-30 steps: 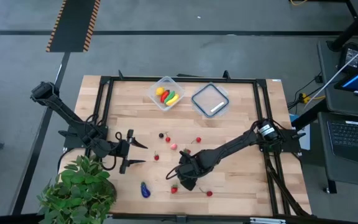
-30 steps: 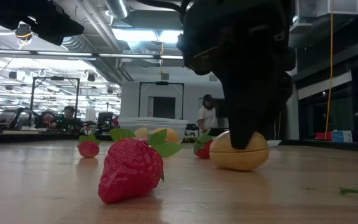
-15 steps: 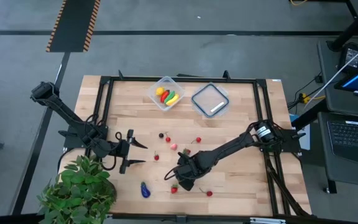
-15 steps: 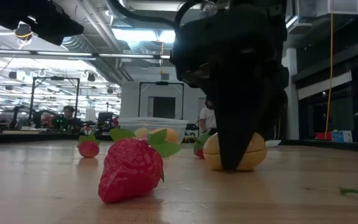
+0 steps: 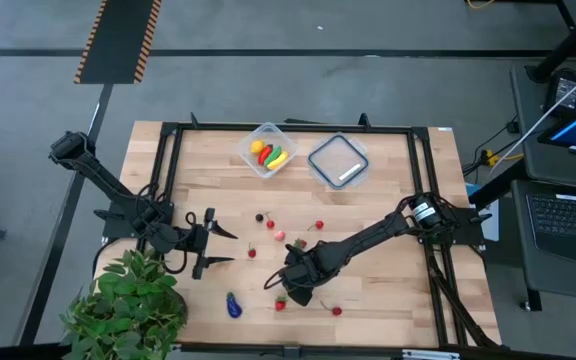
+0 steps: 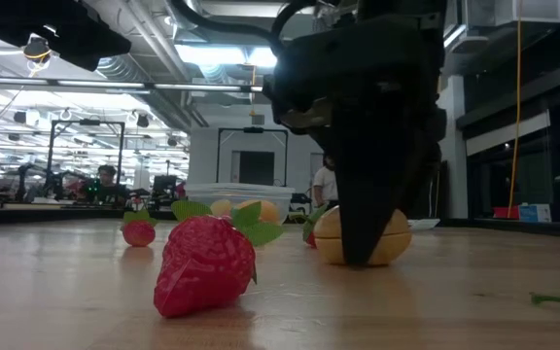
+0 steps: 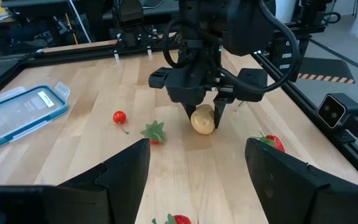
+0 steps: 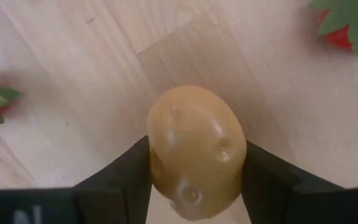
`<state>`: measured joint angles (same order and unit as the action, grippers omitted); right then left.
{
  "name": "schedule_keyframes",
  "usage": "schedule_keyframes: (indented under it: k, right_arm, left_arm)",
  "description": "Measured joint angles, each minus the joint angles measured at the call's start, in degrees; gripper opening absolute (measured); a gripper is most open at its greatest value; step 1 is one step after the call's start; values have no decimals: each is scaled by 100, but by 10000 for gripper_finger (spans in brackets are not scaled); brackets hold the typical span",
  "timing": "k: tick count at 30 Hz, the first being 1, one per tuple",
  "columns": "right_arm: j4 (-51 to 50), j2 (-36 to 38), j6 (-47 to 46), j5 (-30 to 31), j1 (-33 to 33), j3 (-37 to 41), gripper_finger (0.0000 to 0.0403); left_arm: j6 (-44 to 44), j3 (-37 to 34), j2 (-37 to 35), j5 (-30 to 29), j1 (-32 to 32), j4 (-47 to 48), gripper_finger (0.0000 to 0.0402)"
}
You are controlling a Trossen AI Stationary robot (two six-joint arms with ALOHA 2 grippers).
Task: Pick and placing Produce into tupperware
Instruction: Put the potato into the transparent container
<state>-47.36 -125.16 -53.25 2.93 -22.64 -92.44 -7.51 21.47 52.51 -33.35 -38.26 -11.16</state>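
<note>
Now my right gripper [image 8: 194, 163] clasps the small tan potato-shaped toy [image 8: 196, 149] on the wooden table [image 5: 388, 210]; next I lift toward the clear square tub [image 5: 268, 148]; left gripper [image 5: 215, 245] waits open.

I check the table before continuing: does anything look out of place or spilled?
Nothing looks damaged. Strawberries and cherries lie scattered on the table, the lid sits beside the tupperware, and the right gripper straddles a potato.
</note>
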Motion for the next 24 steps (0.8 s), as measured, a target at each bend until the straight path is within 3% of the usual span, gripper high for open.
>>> schedule_keyframes:
  k: [16, 21, 24]
  right_arm:
    - [-62, 22, 1335, 65, 77, -751, 194]
    - [-304, 216, 1887, 611, 118, -1149, 194]
    - [-555, 655, 2018, 1248, 114, -1156, 194]
  left_arm:
    - [0, 0, 0, -2, 0, 4, 257]
    - [4, 0, 0, -2, 0, 173, 257]
    - [-226, 0, 0, -2, 0, 364, 257]
